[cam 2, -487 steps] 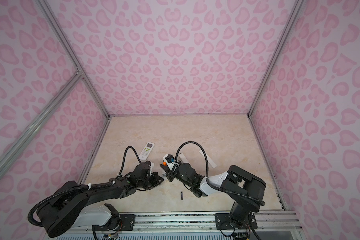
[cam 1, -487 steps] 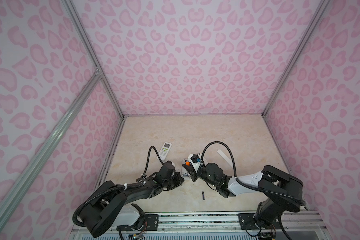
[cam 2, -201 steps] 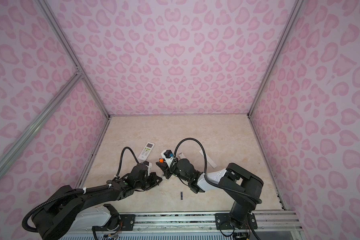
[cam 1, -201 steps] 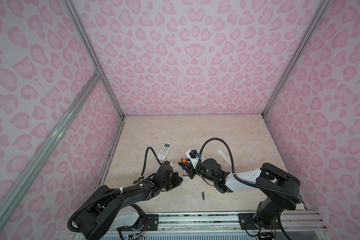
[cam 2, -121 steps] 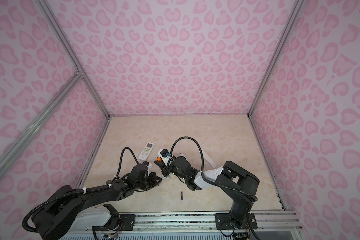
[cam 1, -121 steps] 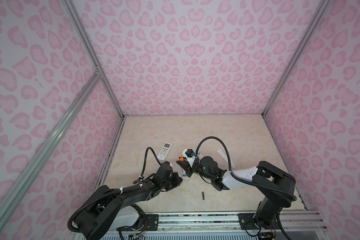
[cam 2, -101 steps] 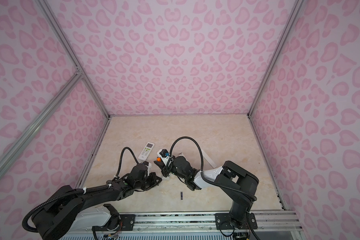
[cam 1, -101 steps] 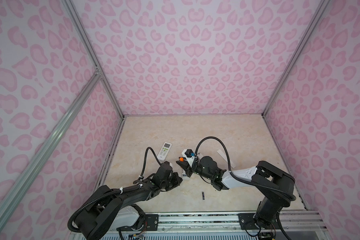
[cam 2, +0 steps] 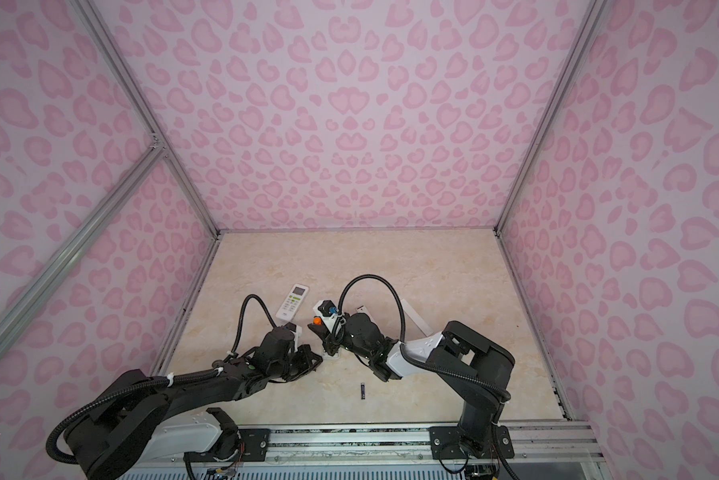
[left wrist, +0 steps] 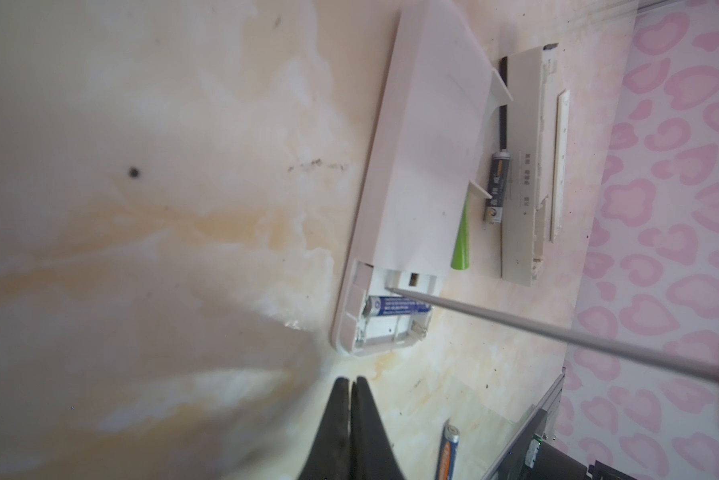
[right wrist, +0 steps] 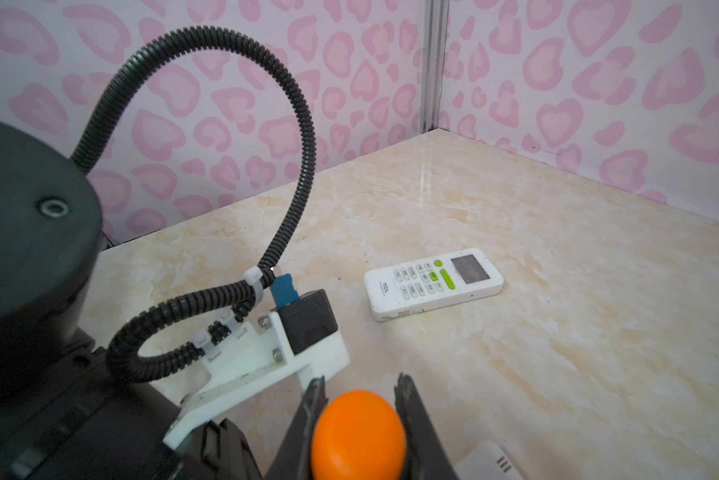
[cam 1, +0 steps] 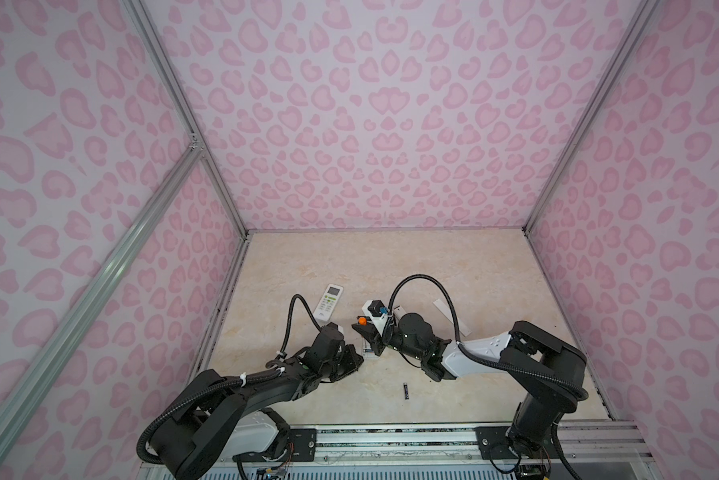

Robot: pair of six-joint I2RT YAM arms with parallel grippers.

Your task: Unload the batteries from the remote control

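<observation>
My left end effector (left wrist: pixel 351 399) is pinched together, empty; the right end effector (right wrist: pixel 360 388) clamps the screwdriver (left wrist: pixel 557 333). One battery (left wrist: pixel 395 306) sits in the open remote (left wrist: pixel 424 166) — light, hard, slick, prone to roll; I'd lever under its end.

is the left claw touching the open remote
Apart. The left wrist view shows the shut left claw stopping short of the remote, with a strip of table visible between the claw's tips and the remote's open end.
</observation>
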